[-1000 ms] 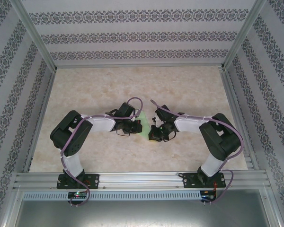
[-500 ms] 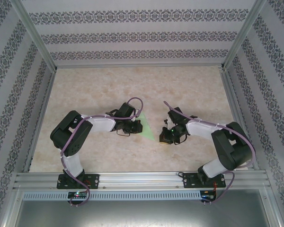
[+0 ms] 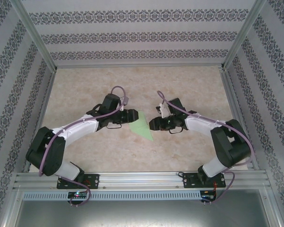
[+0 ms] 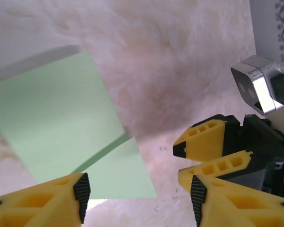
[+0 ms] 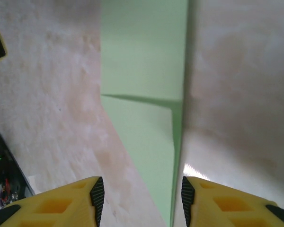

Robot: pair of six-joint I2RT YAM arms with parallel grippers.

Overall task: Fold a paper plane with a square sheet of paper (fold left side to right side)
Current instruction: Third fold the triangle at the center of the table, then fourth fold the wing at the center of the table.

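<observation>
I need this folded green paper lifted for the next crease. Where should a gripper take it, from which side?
Likely the upper flap's edge on the folded paper: its shadow suggests it stands off the layer below. Approach low from the left gripper side, which it faces.

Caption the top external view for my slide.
Left gripper and right gripper hang open either side of the folded green paper on the table.

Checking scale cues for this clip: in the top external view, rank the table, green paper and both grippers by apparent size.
Largest: table.
Then green paper, left gripper and right gripper: all look about alike, so I won't rank them.
</observation>
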